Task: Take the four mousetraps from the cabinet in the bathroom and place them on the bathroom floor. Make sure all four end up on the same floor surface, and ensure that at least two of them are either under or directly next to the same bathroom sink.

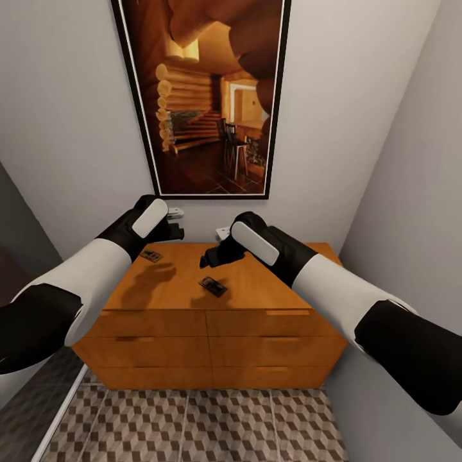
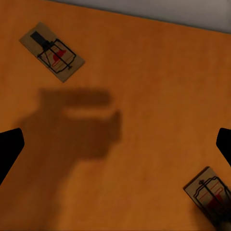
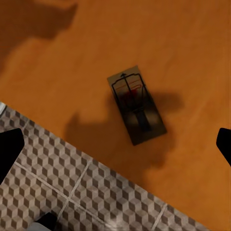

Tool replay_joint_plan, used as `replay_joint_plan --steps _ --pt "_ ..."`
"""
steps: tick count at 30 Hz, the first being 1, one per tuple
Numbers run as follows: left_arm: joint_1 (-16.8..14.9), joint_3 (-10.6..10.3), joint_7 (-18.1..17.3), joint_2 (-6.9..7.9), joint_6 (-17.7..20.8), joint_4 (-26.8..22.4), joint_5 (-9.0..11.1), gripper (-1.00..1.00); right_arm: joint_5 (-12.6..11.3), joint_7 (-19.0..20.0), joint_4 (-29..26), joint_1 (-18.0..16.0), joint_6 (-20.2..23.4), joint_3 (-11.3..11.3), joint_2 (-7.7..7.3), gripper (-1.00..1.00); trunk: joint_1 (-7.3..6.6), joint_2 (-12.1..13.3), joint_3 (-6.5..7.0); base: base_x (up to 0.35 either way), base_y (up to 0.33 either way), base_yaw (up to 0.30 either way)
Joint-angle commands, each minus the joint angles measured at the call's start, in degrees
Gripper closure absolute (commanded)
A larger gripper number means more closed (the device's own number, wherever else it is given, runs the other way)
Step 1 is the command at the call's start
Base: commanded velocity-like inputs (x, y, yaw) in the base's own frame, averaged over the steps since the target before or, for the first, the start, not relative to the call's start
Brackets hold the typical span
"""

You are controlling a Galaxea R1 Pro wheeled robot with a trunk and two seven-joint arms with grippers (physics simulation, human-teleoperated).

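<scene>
The cabinet (image 1: pixel 256 282) is a low orange-brown sideboard with drawer fronts, standing against the wall. Two mousetraps lie on its top: one (image 1: pixel 151 255) (image 2: pixel 53 52) near the back left, one (image 1: pixel 212 286) (image 2: pixel 210 195) (image 3: pixel 136 104) near the front edge at the middle. My left gripper (image 1: pixel 176 231) (image 2: pixel 115 149) hovers open above the top, to the right of the back-left trap. My right gripper (image 1: pixel 206 259) (image 3: pixel 115 149) hangs open over the front trap, with nothing between its fingers. The cube-patterned bathroom floor (image 1: pixel 192 423) (image 3: pixel 62 192) lies in front of the cabinet.
A large framed picture (image 1: pixel 205 96) of a log interior hangs on the wall above the cabinet. Grey walls (image 1: pixel 410 192) close in on both sides, forming a narrow alcove. A darker surface (image 1: pixel 25 423) runs along the floor's left edge.
</scene>
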Motion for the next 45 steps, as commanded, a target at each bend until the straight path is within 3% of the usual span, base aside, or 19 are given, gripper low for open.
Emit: replay_joint_plan --steps 1,19,26,35,45 --pt "0.0 0.0 0.0 0.0 0.0 0.01 0.0 -1.0 -0.03 0.0 0.0 0.0 -0.01 0.15 -0.03 -1.0 0.0 0.0 0.0 0.0 0.0 0.0" --pt "0.11 -0.07 0.0 -0.54 0.0 0.1 0.0 -1.0 0.39 0.0 0.16 0.0 -0.27 1.28 -0.49 -1.0 0.0 0.0 0.0 0.0 0.0 0.0" --pt "0.28 -0.09 0.0 -0.6 0.0 0.09 0.0 -1.0 0.59 0.46 0.13 0.0 -0.36 3.11 -0.57 -1.0 0.0 0.0 0.0 0.0 0.0 0.0" --pt "0.48 -0.05 -0.06 -0.62 -0.03 0.06 0.23 -1.0 1.03 2.78 -0.37 0.0 -0.46 7.07 -0.47 -1.0 0.0 0.0 0.0 0.105 -0.012 0.0" --pt "0.69 -0.08 -0.14 -0.62 -0.13 0.09 2.97 -1.0 2.84 5.43 -1.28 0.0 -0.67 9.37 -0.26 -1.0 0.0 0.0 0.0 0.162 -0.043 0.0"
